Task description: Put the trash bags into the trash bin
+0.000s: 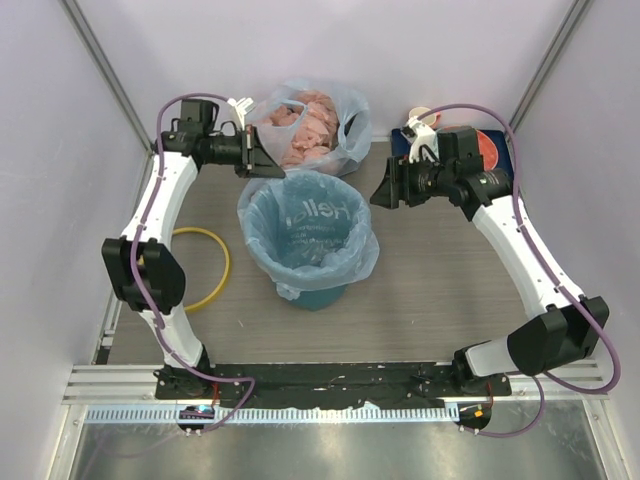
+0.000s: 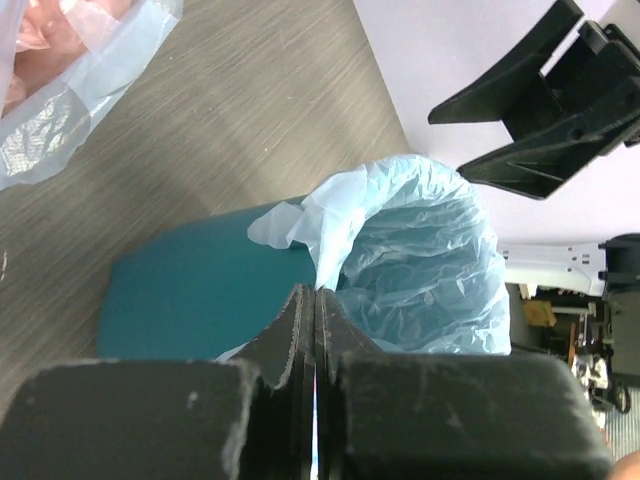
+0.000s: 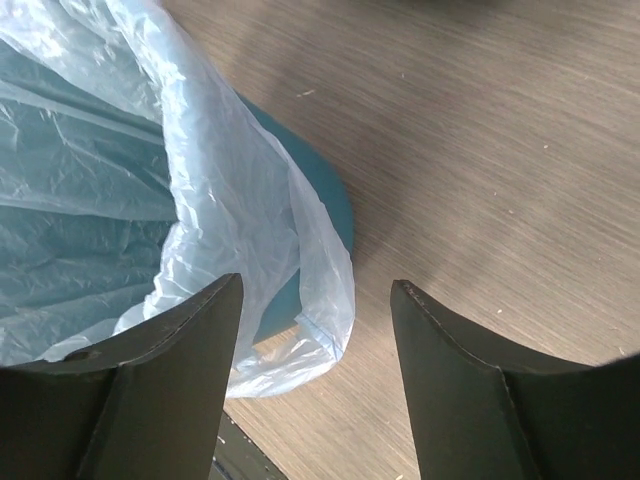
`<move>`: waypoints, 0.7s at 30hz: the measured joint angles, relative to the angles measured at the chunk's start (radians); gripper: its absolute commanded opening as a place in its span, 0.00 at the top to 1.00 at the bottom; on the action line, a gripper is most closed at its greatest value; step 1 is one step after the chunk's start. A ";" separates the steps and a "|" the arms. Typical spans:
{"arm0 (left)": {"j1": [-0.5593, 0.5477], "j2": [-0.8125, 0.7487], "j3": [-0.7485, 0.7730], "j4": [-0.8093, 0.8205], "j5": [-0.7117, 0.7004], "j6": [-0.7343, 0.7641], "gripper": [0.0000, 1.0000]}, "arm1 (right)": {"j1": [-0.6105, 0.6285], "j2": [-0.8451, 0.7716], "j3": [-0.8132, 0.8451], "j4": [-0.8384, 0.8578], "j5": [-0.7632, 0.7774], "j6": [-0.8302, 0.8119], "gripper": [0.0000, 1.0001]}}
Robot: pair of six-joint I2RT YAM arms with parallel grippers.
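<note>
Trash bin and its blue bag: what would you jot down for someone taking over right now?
Left hand: shut on the blue bag's edge, near the far rim of the trash bin.
Right hand: open, empty, right of the trash bin.
Trash bag: spread open inside the trash bin, edge folded over the rim.
Done: the bag is in.
Left: probably just smoothing the uneven overhang.

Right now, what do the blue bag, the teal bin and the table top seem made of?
Blue bag: thin translucent plastic film, glossy and crinkled; lettering printed on it. Teal bin: probably hard plastic, smooth, evenly coloured. Table top: grey wood grain, perhaps laminate; fine streaks.
</note>
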 measured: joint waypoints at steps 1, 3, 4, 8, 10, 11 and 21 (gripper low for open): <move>0.000 -0.013 -0.021 0.022 -0.002 -0.029 1.00 | 0.000 0.000 0.011 -0.002 0.003 0.000 0.29; 0.001 -0.028 -0.045 0.044 -0.010 -0.067 1.00 | 0.002 0.000 0.027 -0.002 0.006 0.000 0.28; 0.001 -0.037 -0.058 0.055 -0.018 -0.091 1.00 | 0.002 0.000 0.035 -0.001 0.008 0.000 0.27; 0.006 -0.066 -0.110 0.111 -0.054 -0.185 1.00 | 0.006 0.005 0.070 0.000 0.013 0.000 0.26; 0.016 -0.076 -0.140 0.144 -0.061 -0.234 1.00 | 0.012 0.010 0.084 0.002 0.021 0.000 0.26; 0.021 -0.079 -0.153 0.161 -0.061 -0.258 1.00 | 0.019 0.012 0.090 0.003 0.029 0.000 0.26; 0.061 -0.082 -0.335 0.252 -0.103 -0.412 1.00 | 0.149 0.021 0.093 0.005 0.112 -0.042 0.27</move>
